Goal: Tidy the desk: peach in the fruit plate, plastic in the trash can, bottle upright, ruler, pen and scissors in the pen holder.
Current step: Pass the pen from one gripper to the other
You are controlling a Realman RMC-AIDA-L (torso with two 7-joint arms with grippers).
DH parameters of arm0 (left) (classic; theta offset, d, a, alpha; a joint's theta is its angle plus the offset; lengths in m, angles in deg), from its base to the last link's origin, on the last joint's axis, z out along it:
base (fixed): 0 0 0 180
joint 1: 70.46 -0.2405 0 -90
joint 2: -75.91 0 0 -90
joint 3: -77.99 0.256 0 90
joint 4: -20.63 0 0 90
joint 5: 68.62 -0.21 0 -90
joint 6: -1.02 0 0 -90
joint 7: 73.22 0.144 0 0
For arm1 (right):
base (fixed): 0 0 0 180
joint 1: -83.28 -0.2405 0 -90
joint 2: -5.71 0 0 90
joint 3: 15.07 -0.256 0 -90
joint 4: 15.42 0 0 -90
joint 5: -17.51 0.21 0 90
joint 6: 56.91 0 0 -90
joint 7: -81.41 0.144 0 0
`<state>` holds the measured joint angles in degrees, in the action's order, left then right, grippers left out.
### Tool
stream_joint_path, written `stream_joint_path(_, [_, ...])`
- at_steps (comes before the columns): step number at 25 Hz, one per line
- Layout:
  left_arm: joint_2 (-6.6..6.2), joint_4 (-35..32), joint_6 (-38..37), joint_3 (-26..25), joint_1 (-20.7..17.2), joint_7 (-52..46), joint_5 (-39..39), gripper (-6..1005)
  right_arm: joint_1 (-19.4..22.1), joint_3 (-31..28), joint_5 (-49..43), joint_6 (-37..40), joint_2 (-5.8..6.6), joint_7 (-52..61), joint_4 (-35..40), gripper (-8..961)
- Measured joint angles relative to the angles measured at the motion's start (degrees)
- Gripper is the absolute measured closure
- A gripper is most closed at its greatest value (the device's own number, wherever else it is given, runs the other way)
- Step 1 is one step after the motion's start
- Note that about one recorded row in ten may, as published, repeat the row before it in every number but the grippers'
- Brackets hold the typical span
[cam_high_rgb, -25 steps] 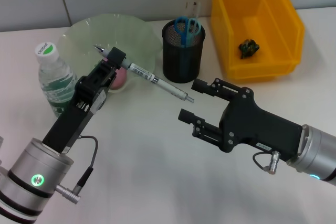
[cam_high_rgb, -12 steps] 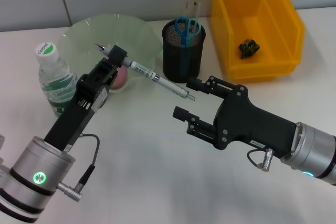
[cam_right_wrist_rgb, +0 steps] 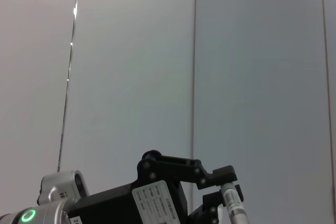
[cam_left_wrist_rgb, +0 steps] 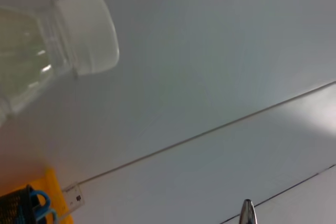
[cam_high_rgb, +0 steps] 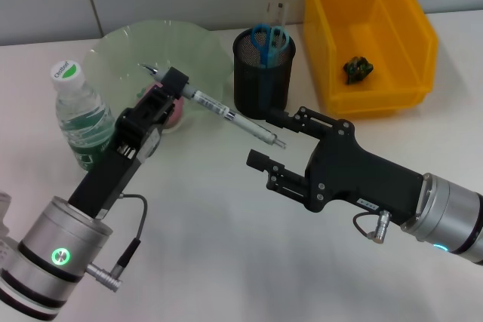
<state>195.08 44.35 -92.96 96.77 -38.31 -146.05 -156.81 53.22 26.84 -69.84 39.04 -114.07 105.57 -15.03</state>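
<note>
Right gripper [cam_high_rgb: 270,139] sat high over the white tabletop [cam_high_rgb: 226,262], jaws spread wide, nothing between them. Its upper finger was just beside the free end of the pen [cam_high_rgb: 226,114]; contact can't be confirmed from the head view.

Left gripper [cam_high_rgb: 167,90] was clenched on the pen near its tip end. The pen ran level, from over the plate toward the right gripper, clear of the tabletop. The right wrist view showed the left gripper [cam_right_wrist_rgb: 220,179] with the pen [cam_right_wrist_rgb: 233,208] clamped in it against the wall.

Behind the left gripper, the peach [cam_high_rgb: 173,115] lay in the pale green fruit plate [cam_high_rgb: 121,43], mostly hidden by the fingers. The water bottle [cam_high_rgb: 79,115] stood upright just beside the plate, cap on; the left wrist view caught its cap [cam_left_wrist_rgb: 86,32] up close.

The black mesh pen holder [cam_high_rgb: 263,73] stood behind the pen's free end, with blue-handled scissors [cam_high_rgb: 269,38] and a clear ruler [cam_high_rgb: 280,11] standing in it. The left wrist view showed the holder [cam_left_wrist_rgb: 16,208] at the frame edge.

Farthest back, the yellow bin [cam_high_rgb: 362,35] held a dark crumpled piece of plastic [cam_high_rgb: 357,69].
</note>
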Motion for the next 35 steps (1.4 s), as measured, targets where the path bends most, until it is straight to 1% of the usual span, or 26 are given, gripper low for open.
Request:
stream_joint_path(1, [0.0, -0.01, 0.15, -0.66, -0.1, 0.06, -0.69, 860, 0.0, 0.0, 0.0, 0.0, 0.0, 0.0, -0.02, 345])
stream_joint_path(2, [0.0, -0.01, 0.53, -2.37, -0.47, 0.27, -2.4, 860, 0.01, -0.01, 0.0, 0.0, 0.0, 0.0, -0.04, 345])
stream_joint_path(3, [0.0, -0.01, 0.53, -2.37, -0.47, 0.27, -2.4, 860, 0.01, -0.01, 0.0, 0.0, 0.0, 0.0, -0.04, 345])
stream_joint_path(7, [0.0, 0.06, 1.41, -5.41, -1.04, 0.48, -5.34, 860, -0.08, 0.0, 0.0, 0.0, -0.03, 0.0, -0.04, 345])
stream_joint_path(18, [0.0, 0.1, 1.71, -6.36, -1.12, 0.48, -6.22, 859, -0.41, -0.12, 0.0, 0.01, -0.09, 0.0, -0.14, 347])
stream_joint_path(25, [0.0, 0.1, 1.73, -6.4, -1.12, 0.37, -6.22, 859, -0.87, -0.93, 0.0, -0.79, -0.09, 0.0, -0.77, 495])
stream_joint_path(30, [0.0, 0.1, 1.8, -6.4, -0.96, 0.39, -6.21, 859, -1.48, -0.96, 0.0, -1.3, -0.09, 0.0, -1.38, 664])
stream_joint_path(35, [0.0, 0.1, 1.8, -6.41, -0.97, 0.5, -6.21, 859, -1.57, -0.96, 0.0, -1.39, -0.09, 0.0, -1.46, 664])
